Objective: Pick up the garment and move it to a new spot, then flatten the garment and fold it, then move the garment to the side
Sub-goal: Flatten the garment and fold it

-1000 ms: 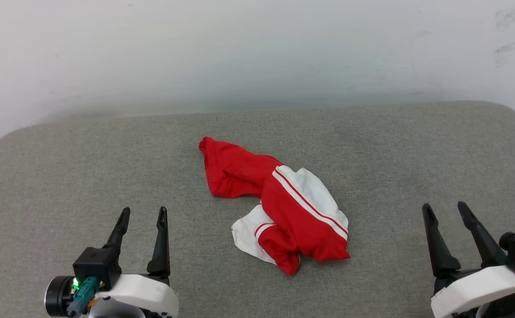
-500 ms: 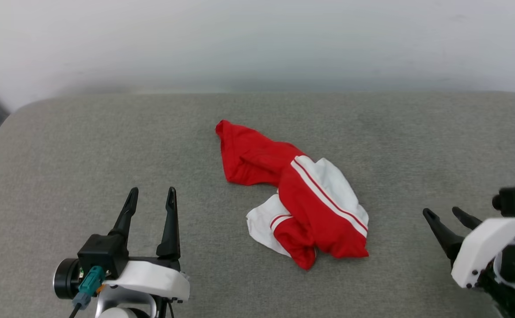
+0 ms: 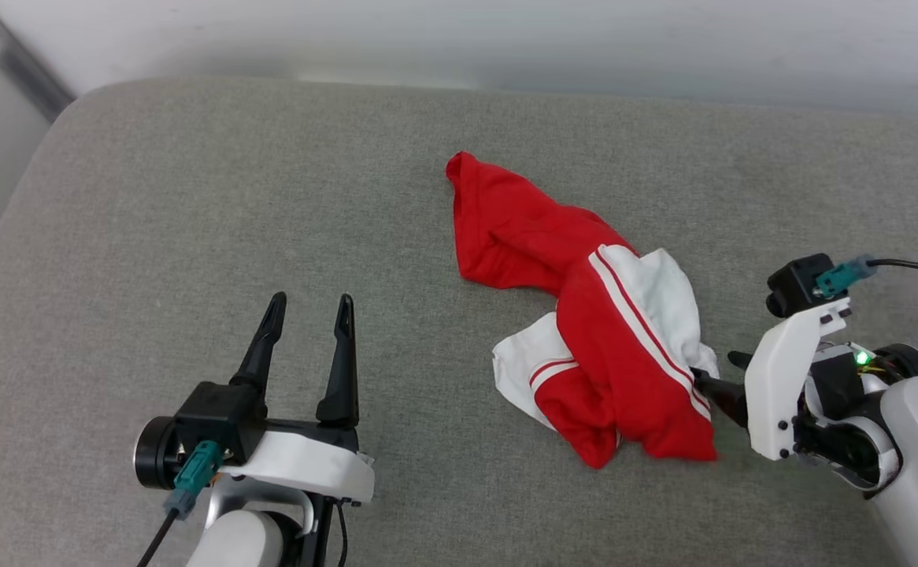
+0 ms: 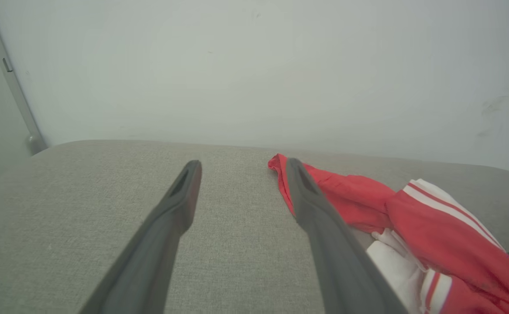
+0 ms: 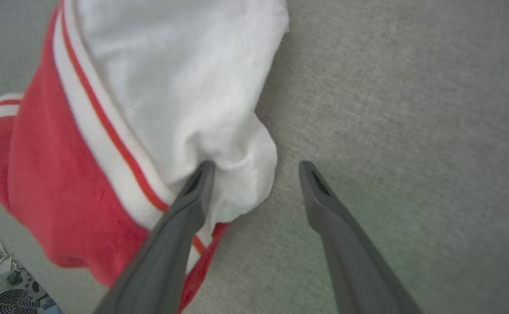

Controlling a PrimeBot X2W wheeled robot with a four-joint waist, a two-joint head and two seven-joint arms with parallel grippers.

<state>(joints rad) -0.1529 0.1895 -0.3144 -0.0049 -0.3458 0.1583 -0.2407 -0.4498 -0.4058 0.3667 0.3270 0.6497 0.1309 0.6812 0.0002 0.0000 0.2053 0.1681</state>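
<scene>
The garment (image 3: 585, 315) lies crumpled on the grey cushion (image 3: 191, 197): bright red cloth with white panels and thin red-and-white stripe trim. My right gripper (image 3: 717, 368) is open at its lower right edge, fingers pointing into the cloth. In the right wrist view the garment (image 5: 171, 87) takes up the upper left; one finger of that gripper (image 5: 256, 165) presses on a white fold and the other rests over bare cushion. My left gripper (image 3: 311, 299) stands open, well left of the garment and holding nothing. The left wrist view has the gripper (image 4: 241, 162) open, with the garment (image 4: 433, 222) to its right.
A pale wall (image 3: 506, 31) runs behind the cushion's far edge. A grey metal bar (image 3: 18, 59) slants down the upper left corner. The cushion's rounded left edge (image 3: 2, 228) drops away. A device with a fan grille (image 5: 1, 301) shows below the cushion's edge.
The head camera has shifted, so the whole picture slid. My right arm swung in from the lower right, and its fingers now touch the garment's right edge. The left gripper stays open and drifts slightly.
</scene>
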